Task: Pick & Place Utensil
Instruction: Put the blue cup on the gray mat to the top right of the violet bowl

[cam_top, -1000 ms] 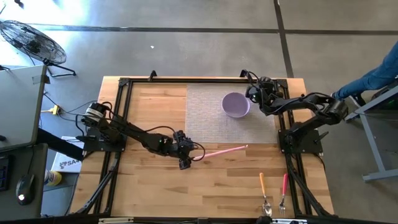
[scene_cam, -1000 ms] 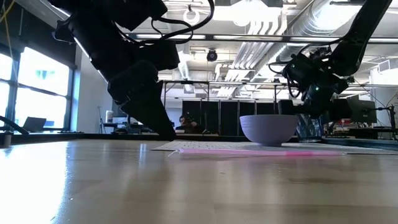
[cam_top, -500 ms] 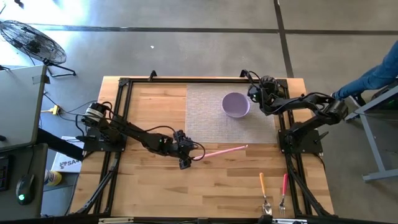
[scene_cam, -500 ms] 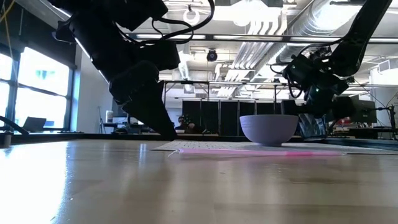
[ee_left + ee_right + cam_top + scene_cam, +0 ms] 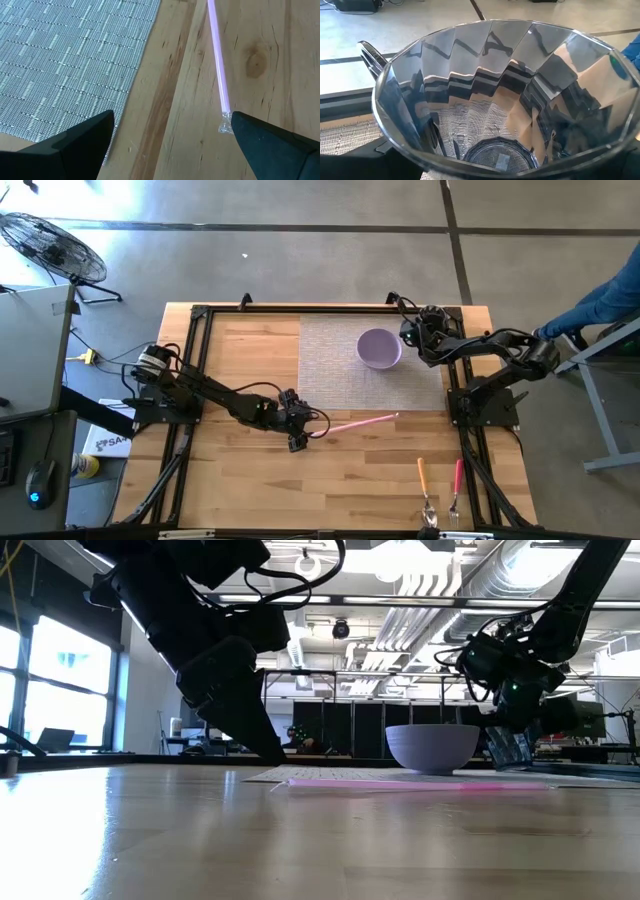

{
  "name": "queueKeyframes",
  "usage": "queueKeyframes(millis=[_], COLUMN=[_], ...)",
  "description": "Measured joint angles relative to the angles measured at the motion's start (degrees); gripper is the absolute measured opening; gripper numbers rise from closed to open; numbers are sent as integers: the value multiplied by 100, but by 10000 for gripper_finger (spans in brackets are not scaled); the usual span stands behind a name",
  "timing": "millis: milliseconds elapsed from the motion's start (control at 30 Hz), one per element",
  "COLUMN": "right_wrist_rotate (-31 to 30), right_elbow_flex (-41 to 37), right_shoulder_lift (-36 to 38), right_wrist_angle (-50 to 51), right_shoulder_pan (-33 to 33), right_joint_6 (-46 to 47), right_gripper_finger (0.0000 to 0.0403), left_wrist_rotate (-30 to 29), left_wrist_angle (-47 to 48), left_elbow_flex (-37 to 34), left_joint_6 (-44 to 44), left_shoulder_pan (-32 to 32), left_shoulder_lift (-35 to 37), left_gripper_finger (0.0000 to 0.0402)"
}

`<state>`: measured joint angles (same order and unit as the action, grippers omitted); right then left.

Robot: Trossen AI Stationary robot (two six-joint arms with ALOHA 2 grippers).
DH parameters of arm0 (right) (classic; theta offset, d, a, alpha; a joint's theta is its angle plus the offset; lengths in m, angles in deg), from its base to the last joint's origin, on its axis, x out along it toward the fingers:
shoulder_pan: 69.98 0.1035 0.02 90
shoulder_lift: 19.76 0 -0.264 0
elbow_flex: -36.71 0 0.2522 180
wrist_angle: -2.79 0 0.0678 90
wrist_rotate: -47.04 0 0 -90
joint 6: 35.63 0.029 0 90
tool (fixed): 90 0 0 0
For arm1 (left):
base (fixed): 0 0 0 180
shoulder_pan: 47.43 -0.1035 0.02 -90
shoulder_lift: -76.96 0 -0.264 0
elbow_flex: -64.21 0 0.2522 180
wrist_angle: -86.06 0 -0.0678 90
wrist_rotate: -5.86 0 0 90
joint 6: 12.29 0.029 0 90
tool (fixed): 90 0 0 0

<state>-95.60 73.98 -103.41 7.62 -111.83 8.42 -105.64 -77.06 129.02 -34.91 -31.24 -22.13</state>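
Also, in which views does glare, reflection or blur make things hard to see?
Low view: bright windows and ceiling lights leave the left arm a dark silhouette, and the near wood is blurred. Right wrist view: the clear faceted glass fills the picture with mirror-like reflections. Left wrist view: even light, the pink straw is sharp.

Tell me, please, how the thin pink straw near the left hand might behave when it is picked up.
The thin pink straw looks slender and hollow, so it is probably very light and may flex. Being round, it could roll on the smooth wooden table. Its crimped clear tip may crush easily.
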Motion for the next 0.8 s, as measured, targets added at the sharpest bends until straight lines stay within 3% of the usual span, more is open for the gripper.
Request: queueKeyframes(millis=[633, 800], right_wrist_rotate=[21, 26], right_elbow_flex=[11, 12], right_shoulder_lift=[7, 9], right_wrist_angle=[224, 258], right_shoulder_pan=[0, 1], right_joint_6=[371, 364], right_gripper_finger=[387, 371], left_wrist_rotate=[1, 0], left_wrist_angle=[-4, -7], left_elbow_flex=[0, 0], left_joint_6=[0, -1], left_shoulder_pan=[4, 4], left_shoulder_lift=[0, 0], left_gripper_finger=[397, 397])
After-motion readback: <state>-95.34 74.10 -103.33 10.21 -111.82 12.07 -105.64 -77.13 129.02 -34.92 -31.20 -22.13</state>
